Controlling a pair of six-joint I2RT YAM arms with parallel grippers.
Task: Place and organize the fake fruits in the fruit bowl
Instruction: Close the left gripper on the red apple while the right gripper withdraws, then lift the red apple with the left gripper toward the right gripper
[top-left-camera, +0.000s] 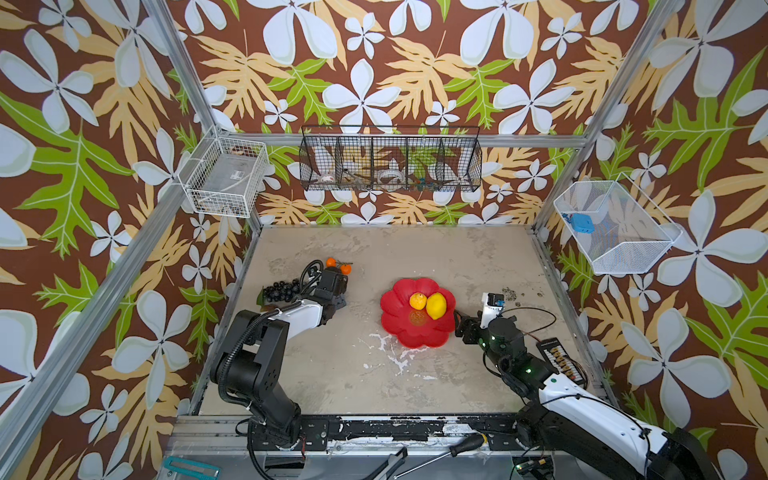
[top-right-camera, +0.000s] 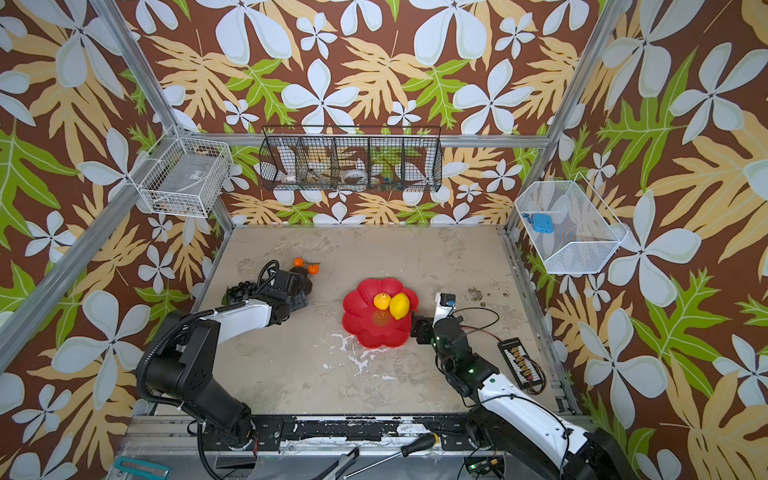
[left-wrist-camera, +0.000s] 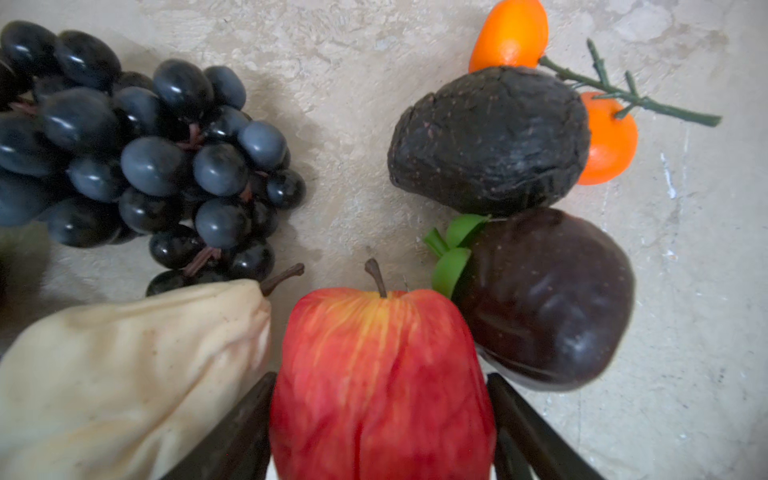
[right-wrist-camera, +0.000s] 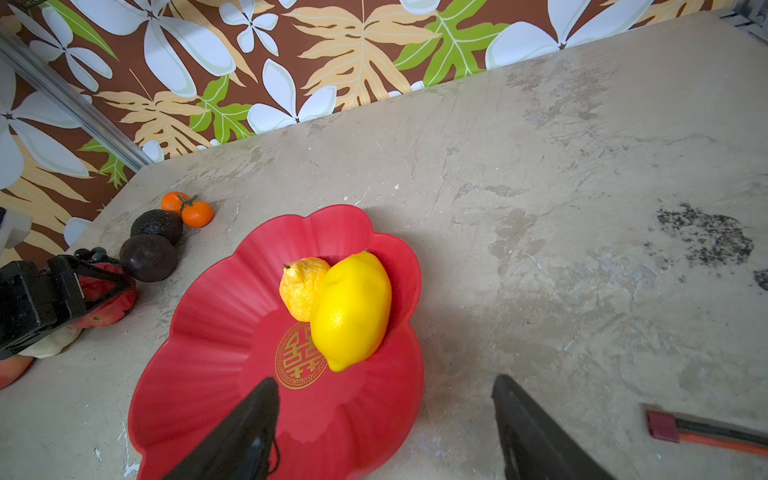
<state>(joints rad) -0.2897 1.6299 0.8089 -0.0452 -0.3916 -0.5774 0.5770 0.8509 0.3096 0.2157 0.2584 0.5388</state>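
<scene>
Left hand straddles the red-and-yellow plastic apple on the tabletop, though I cannot tell whether its fingers pinch it, while the right hand hangs open over the glossy red flower-shaped dish holding a yellow lemon and a smaller, wrinkled orange-yellow fruit

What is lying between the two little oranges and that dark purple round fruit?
The dark avocado lies between the oranges and the purple fruit, close against both. Both wrist views show the three in a row.
</scene>
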